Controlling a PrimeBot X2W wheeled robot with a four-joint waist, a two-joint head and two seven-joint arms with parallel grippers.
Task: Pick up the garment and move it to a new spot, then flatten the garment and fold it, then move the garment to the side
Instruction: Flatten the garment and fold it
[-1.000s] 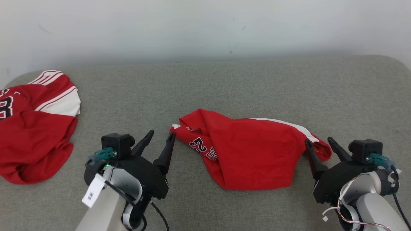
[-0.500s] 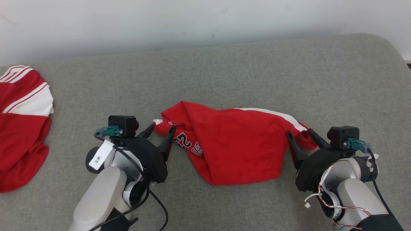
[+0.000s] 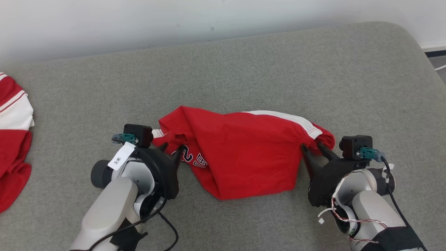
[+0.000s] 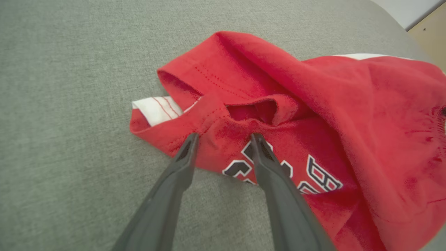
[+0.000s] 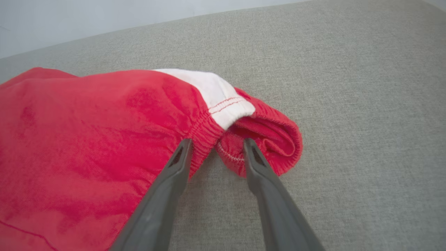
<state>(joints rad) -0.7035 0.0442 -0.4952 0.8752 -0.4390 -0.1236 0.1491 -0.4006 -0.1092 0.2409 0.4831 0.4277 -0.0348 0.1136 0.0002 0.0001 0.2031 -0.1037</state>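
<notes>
Over the last second the head camera has swung, so the scene sits further left and higher in frame: the red-and-white jersey is now cut by the left edge, and the rounded far corner of the grey cushion is exposed at the upper right. The left gripper has advanced from just beside the red shorts onto their hem end, with its tips on the cloth next to the lettering. The right gripper has advanced to straddle the gathered waistband, and both pairs of jaws are parted but narrower than before.

Red, white-trimmed garment lies crumpled, lettering partly showing.
</notes>
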